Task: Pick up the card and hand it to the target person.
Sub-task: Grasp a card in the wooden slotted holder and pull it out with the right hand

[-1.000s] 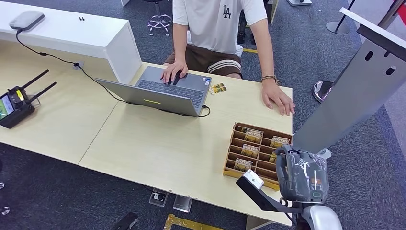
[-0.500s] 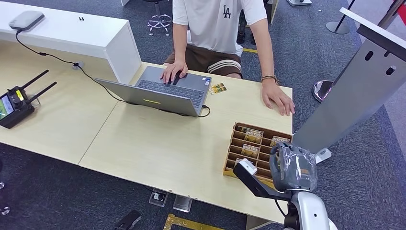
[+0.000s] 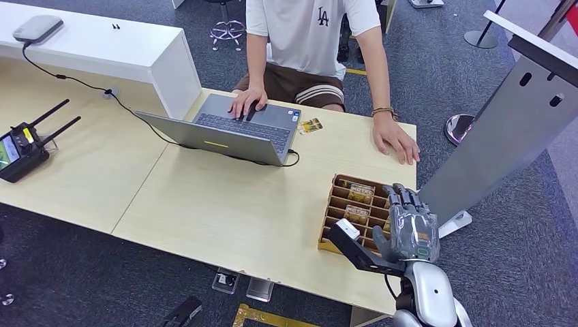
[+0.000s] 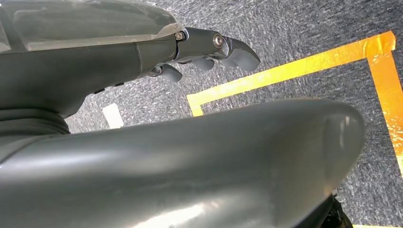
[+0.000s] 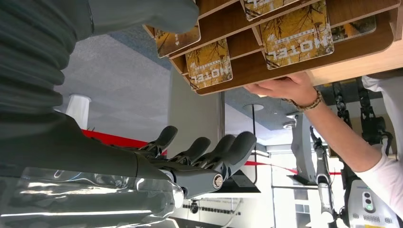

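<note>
Nearest to you, the right hand point(image 3: 409, 221) (grey, under a glossy clear cover) hangs over the near right part of the wooden card box point(image 3: 339, 204), fingers point(image 5: 228, 152) spread apart, holding nothing. The left hand point(image 4: 209, 50) hangs over grey carpet, fingers loose and empty. In the slotted box the cards point(image 5: 297, 31) stand, printed with yellow leaves and "HOTEL". Farther, the person's hand point(image 3: 397, 143) rests flat on the pale table point(image 3: 225, 211).
</note>
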Robot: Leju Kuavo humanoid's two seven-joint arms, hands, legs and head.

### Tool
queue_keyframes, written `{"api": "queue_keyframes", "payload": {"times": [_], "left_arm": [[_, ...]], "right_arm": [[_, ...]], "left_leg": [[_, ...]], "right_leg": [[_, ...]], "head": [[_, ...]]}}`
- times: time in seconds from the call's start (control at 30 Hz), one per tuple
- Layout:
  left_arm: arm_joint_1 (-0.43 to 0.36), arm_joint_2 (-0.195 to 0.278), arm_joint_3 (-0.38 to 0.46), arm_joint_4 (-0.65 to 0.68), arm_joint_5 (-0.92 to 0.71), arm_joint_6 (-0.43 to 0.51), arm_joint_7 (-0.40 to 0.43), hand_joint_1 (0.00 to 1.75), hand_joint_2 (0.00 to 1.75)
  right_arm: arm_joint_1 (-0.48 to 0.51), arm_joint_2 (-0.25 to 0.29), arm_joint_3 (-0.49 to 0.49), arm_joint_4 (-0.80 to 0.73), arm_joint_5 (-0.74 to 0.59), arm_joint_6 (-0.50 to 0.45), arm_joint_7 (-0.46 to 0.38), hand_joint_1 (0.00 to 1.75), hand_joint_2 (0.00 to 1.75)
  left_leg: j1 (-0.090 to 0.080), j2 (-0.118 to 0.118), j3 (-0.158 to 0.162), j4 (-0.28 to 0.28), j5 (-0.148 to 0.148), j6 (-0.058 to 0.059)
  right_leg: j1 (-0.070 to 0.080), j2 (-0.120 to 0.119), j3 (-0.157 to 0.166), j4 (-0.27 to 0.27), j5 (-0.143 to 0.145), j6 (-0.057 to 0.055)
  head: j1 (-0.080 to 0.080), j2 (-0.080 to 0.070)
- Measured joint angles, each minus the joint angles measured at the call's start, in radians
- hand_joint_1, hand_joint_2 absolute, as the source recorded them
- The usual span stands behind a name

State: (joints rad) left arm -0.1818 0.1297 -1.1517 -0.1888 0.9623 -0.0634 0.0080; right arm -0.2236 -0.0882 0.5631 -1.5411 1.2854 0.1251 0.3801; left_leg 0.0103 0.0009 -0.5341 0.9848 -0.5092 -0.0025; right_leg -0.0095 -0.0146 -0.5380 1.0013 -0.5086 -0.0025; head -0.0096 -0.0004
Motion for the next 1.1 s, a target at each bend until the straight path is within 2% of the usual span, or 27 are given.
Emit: {"api": "queue_keyframes", "payload": {"times": [0.57, 1.1], "left_arm": [[0.000, 0.000, 0.000, 0.000, 0.000, -0.003, 0.000, 0.00, 0.00], [0.003, 0.000, 0.000, 0.000, 0.001, 0.000, -0.004, 0.00, 0.00]], "right_arm": [[-0.012, 0.001, -0.003, 0.073, -0.030, -0.002, -0.008, 0.79, 1.75], [-0.026, 0.001, -0.005, 0.124, -0.047, -0.011, -0.006, 0.74, 1.75]], "left_leg": [[0.000, 0.000, 0.000, 0.000, 0.000, 0.000], [0.000, 0.000, 0.000, 0.000, 0.000, 0.000]], "right_leg": [[0.000, 0.000, 0.000, 0.000, 0.000, 0.000], [0.000, 0.000, 0.000, 0.000, 0.000, 0.000]], "head": [[0.000, 0.000], [0.000, 0.000]]}}
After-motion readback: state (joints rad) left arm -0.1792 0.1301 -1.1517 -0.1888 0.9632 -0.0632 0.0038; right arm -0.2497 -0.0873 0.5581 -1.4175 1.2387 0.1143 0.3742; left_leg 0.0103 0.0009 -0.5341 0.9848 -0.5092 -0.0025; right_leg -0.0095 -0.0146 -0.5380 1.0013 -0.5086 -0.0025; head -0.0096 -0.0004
